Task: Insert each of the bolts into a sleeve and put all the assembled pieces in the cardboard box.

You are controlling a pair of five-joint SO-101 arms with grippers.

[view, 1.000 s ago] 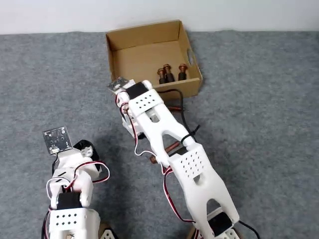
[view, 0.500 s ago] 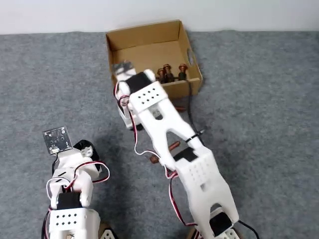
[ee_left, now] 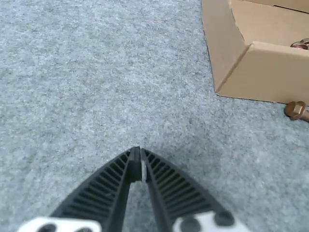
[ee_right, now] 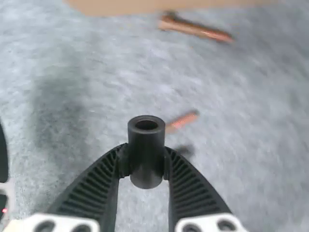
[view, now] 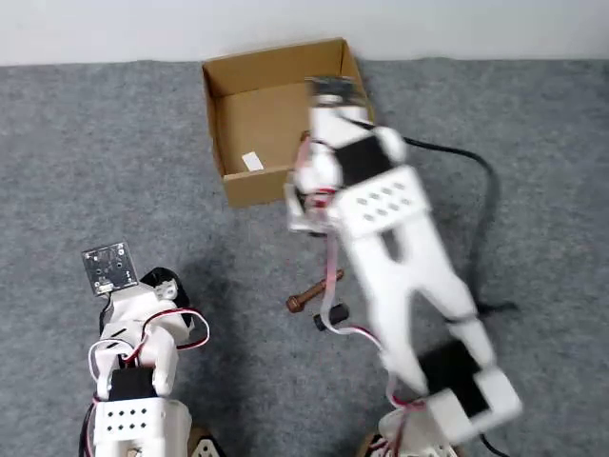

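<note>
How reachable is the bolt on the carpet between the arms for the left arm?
Probably reachable: the bolt lies on open carpet, and the left gripper is shut and empty, but the right arm hangs close beside it.

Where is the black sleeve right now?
In the right wrist view, the black sleeve is clamped in the right hand over the grey mat, with a copper bolt lying just beyond it.

There is one cardboard box (view: 221, 105) holding one white slip (view: 252, 161), and there are two arms, the left arm (view: 138, 381) and right arm (view: 400, 257), with one pincer each, the left pincer (ee_left: 140, 155) and right pincer (ee_right: 145, 155). Two loose bolts lie on the desk (view: 114, 143), the near bolt (ee_left: 295, 109) and far bolt (view: 314, 290); those inside the box are too hidden to count. One sleeve (ee_right: 146, 137) can be counted for certain.
</note>
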